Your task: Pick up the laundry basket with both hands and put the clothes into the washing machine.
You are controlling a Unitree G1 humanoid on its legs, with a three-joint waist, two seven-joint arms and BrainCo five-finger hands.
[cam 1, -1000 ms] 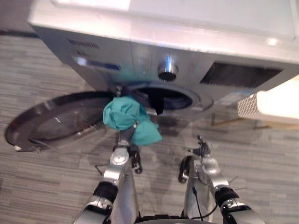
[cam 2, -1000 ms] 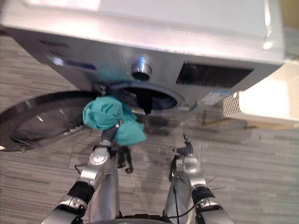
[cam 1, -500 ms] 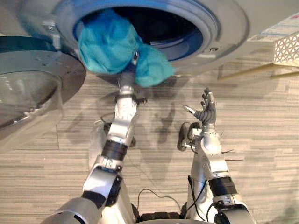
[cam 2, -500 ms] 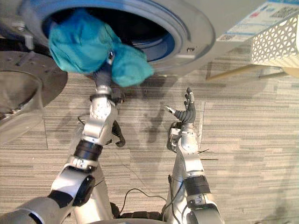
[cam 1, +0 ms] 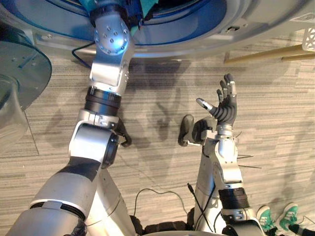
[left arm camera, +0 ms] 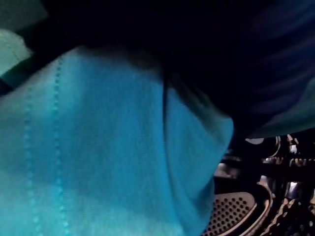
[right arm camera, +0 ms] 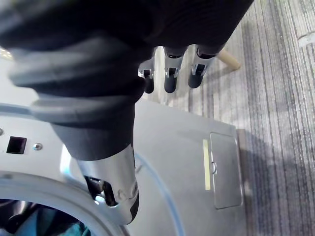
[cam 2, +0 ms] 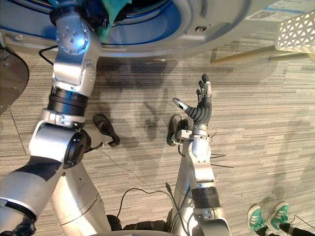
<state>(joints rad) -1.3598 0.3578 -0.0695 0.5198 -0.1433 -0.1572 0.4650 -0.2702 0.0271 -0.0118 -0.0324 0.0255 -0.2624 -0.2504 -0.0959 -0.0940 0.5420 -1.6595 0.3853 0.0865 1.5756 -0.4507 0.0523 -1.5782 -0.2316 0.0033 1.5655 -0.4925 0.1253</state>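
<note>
The left arm (cam 1: 109, 44) reaches straight up through the washing machine (cam 1: 236, 24) opening, past the blue ring of its porthole. The left hand (cam 2: 91, 11) is inside the machine, its dark cover half hidden among the cloth, and its fingers are closed on the cloth. The teal cloth (left arm camera: 98, 162) is in the washing machine: it bunches round that hand just inside the opening. In the left wrist view it hangs close in front of the perforated drum (left arm camera: 231, 216).

The right hand (cam 1: 224, 105) hangs in front of the machine, below its opening. It is well apart from the cloth, with the fingers (right arm camera: 170, 81) straight and spread, the thumb out, holding nothing.

The machine's round door (cam 1: 22, 83) stands swung open on its left side. The white lattice laundry basket (cam 2: 298, 32) sits to the machine's right, with neither hand on it. A person's green-and-white shoes (cam 1: 275, 219) stand on the grey striped floor (cam 1: 275, 147), well out in front of the machine.
</note>
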